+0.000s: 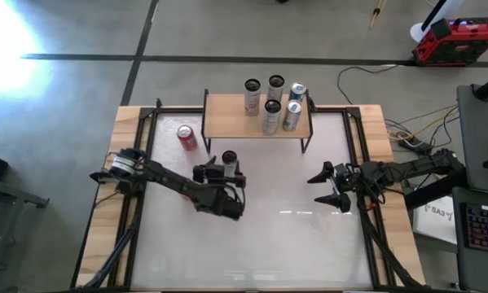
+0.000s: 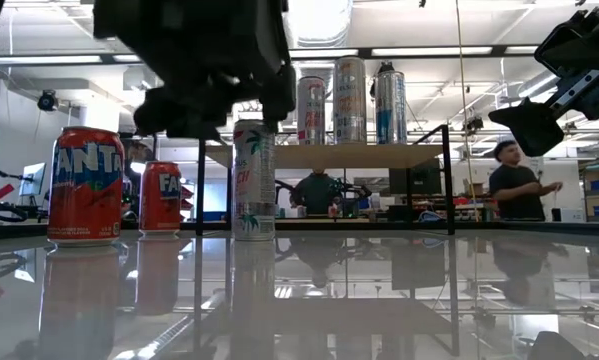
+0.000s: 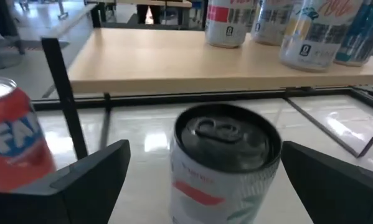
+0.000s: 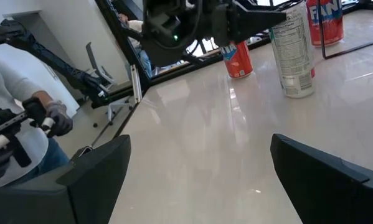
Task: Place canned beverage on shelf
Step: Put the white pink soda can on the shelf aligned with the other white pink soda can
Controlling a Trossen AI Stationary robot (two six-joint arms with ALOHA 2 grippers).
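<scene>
Fanta can, far left: a red Fanta can [image 1: 186, 136] stands upright on the table [image 1: 292, 236], left of the shelf and near its left legs. In the low view two red Fanta cans [image 2: 86, 185] show on the left side.
My left gripper: my left gripper [image 1: 228, 168] is in front of the shelf, at the silver can, with the fingers spread wide. One finger [image 3: 89, 180] is on each side of the can and neither pad touches it. I hold nothing.
Silver can: the slim silver can [image 1: 229, 157] stands upright on the table, just in front of the left part of the shelf, between my left fingers. Its dark top [image 3: 226, 137] is closed.
Shelf: the shelf [image 1: 231, 118] with the tan wooden top stands at the far side of the table. Its left half is bare.
Cans on the shelf: five tall cans [image 1: 270, 115] stand upright in a group on the right half of the top.
My right gripper: my right gripper [image 1: 328, 186] hangs above the right side of the table, well apart from the shelf. Its fingers [image 4: 96, 171] are apart and hold nothing.
</scene>
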